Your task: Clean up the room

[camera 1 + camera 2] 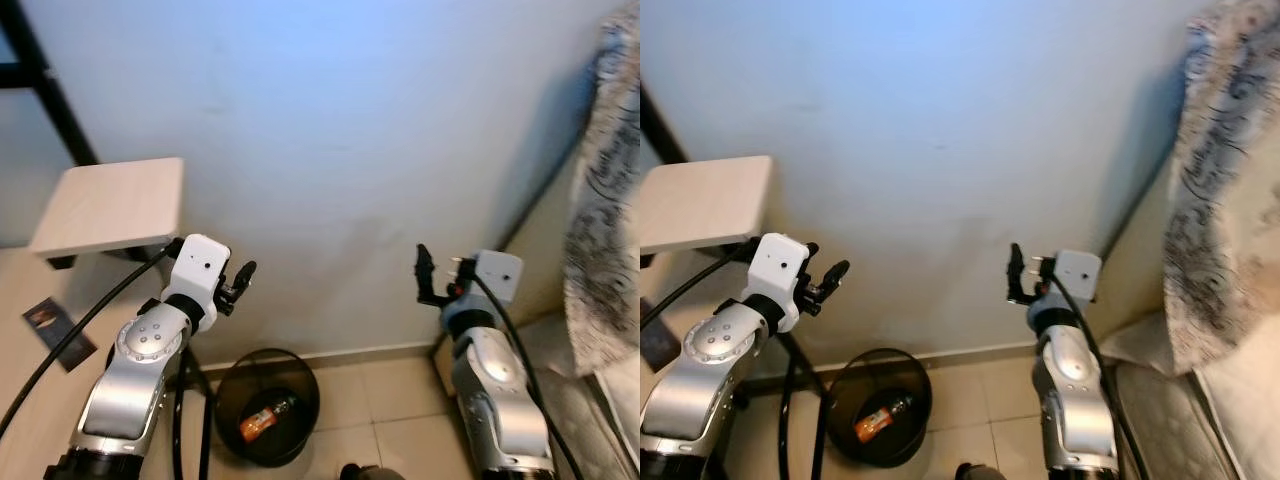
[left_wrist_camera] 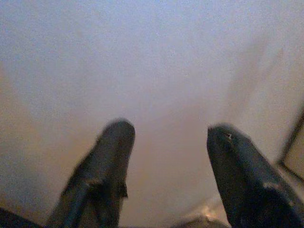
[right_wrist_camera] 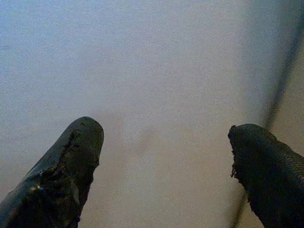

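Head cam faces a pale wall (image 1: 330, 120) at close range, looking down.

L claw (image 1: 240, 280) raised at wall, above and a little left of the bin. Wrist cam: both black fingers (image 2: 107, 171) spread well apart, nothing between them, blank wall ahead.

R claw (image 1: 428, 275) raised at similar height, pointed at wall, right of the bin. Wrist cam: fingers (image 3: 66, 166) wide apart, holding nothing; a dark vertical edge runs along one side of that view.

Black round bin (image 1: 268, 405) on the tiled floor (image 1: 370, 410), against the wall base, between the two arms and nearer the L one. Inside it: orange bottle (image 1: 266, 416) lying on its side, dark cap end toward the wall.

Small light-wood worktop (image 1: 115, 205) at far left, on black legs, top bare. Dark card-like item (image 1: 50, 325) on the light-wood desktop below it, left of L arm; can't tell what it is.

Patterned grey-white fabric (image 1: 605, 180) hangs at far right. Black cables run along both arms.
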### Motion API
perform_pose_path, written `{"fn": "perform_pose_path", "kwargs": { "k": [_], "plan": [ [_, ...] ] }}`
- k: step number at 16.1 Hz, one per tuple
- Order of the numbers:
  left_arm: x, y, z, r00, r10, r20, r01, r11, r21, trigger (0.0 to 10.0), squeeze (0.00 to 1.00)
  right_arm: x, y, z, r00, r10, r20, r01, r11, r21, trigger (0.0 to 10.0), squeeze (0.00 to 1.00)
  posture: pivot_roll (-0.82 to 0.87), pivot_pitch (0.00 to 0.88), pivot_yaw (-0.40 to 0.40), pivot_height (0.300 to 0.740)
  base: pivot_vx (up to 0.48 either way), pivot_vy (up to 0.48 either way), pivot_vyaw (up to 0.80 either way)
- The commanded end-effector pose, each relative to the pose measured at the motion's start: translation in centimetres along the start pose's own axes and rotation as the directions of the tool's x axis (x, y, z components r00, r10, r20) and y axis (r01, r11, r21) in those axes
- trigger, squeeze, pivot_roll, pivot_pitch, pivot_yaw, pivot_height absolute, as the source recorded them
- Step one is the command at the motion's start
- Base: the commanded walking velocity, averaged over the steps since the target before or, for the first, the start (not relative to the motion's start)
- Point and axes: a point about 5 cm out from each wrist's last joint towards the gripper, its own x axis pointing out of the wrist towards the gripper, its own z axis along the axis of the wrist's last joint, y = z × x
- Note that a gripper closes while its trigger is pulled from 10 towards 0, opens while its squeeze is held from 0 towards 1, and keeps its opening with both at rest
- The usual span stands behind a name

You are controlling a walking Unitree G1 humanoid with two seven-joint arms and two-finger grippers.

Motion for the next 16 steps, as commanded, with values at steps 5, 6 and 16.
{"fn": "perform_pose_path", "kwargs": {
  "k": [5,6,16],
  "plan": [
    [0.0,0.2,-0.1,1.0,0.024,-0.004,-0.025,0.999,-0.032,10.0,0.0,0.0,-0.7,-0.3,0.999,-0.028,-0.026,0.027,0.999,-0.042,10.0,1.0,-0.04,0.0,0.013,0.74,0.0,0.0,-0.77],
    [0.1,0.3,0.0,1.0,0.031,0.002,-0.031,0.999,-0.037,10.0,0.0,-0.1,-0.9,-0.4,1.0,-0.028,-0.014,0.027,0.999,-0.045,10.0,1.0,-0.04,0.0,0.017,0.74,0.0,0.0,-0.78],
    [0.4,0.0,0.4,0.999,0.03,0.012,-0.029,0.998,-0.052,10.0,0.0,0.2,-0.6,0.4,1.0,0.02,0.019,-0.019,0.999,-0.043,10.0,1.0,-0.04,0.0,0.019,0.74,0.0,0.0,-0.74]
  ]
}}
